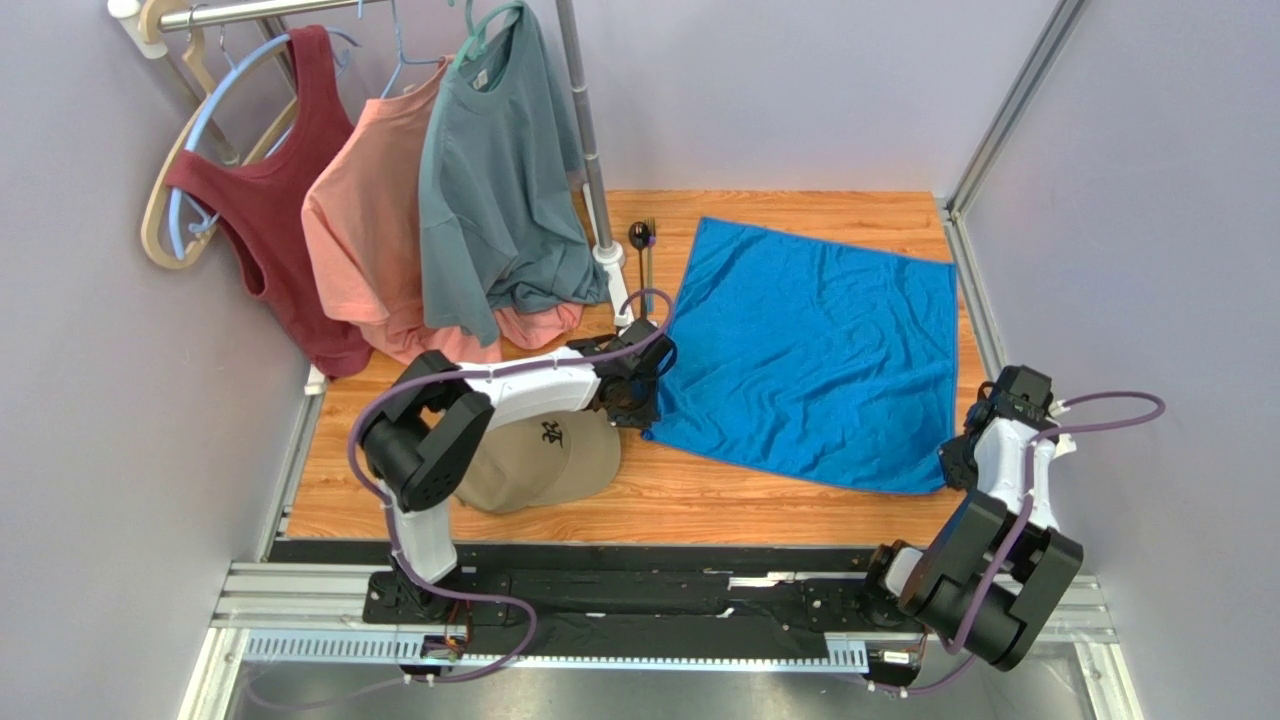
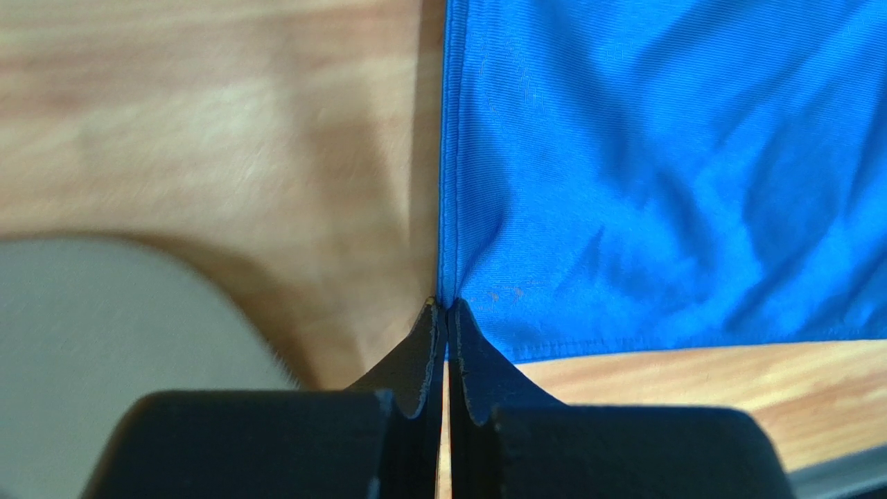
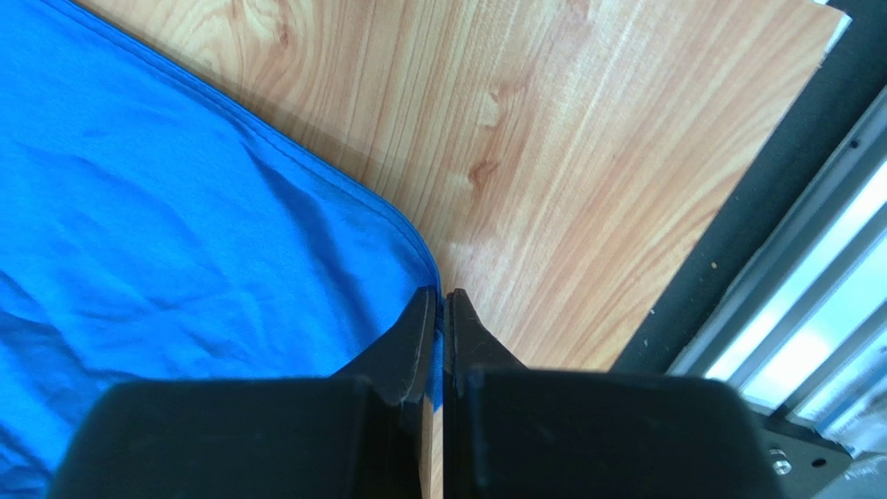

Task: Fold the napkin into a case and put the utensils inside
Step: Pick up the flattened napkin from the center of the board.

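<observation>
The bright blue napkin (image 1: pixel 819 353) lies spread as one flat, slightly wrinkled sheet on the wooden table (image 1: pixel 706 503); no case shows. My left gripper (image 1: pixel 649 405) is shut on the napkin's near-left corner. In the left wrist view the left gripper (image 2: pixel 447 304) pinches the hem of the napkin (image 2: pixel 666 177). My right gripper (image 1: pixel 959 462) is shut on the near-right corner. In the right wrist view the right gripper (image 3: pixel 438 295) has the rounded edge of the napkin (image 3: pixel 156 208) between its tips. Of the utensils, a dark spoon (image 1: pixel 643 240) lies just past the napkin's far-left corner.
A tan cap (image 1: pixel 541 458) sits on the table under my left arm, and the cap (image 2: pixel 94 343) also fills the left wrist view's lower left. A clothes rack pole (image 1: pixel 594 165) rises at the back left, with a grey-teal T-shirt (image 1: pixel 496 165) and two other tops hanging. A metal rail (image 3: pixel 791 281) borders the table's right side.
</observation>
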`<state>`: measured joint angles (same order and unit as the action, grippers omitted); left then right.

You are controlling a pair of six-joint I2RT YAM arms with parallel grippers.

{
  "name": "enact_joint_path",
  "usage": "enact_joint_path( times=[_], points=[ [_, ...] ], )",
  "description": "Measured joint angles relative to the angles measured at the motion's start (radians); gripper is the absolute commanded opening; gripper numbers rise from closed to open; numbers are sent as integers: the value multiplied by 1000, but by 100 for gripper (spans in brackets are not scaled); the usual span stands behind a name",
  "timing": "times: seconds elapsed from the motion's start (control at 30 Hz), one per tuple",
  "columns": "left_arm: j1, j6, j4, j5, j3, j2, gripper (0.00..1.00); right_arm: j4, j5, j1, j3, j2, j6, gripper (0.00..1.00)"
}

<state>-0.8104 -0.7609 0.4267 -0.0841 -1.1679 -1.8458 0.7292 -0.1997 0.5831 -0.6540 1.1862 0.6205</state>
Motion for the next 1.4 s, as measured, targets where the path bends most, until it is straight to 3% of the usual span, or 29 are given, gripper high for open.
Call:
enact_joint_path(
  times=[0.17,0.4,0.6,1.4],
  points=[
    [0,17,-10,24,93,155,0,68,11,0,-36,-117,8,0],
    [-1,30,-32,108,105,336,0,192,-6,0,-88,-426,40,0],
    [-1,30,-12,132,133,446,0,301,-35,0,-174,-575,42,0],
    [-26,52,103,150,113,617,0,489,-96,-13,-280,-585,46,0]
  ],
)
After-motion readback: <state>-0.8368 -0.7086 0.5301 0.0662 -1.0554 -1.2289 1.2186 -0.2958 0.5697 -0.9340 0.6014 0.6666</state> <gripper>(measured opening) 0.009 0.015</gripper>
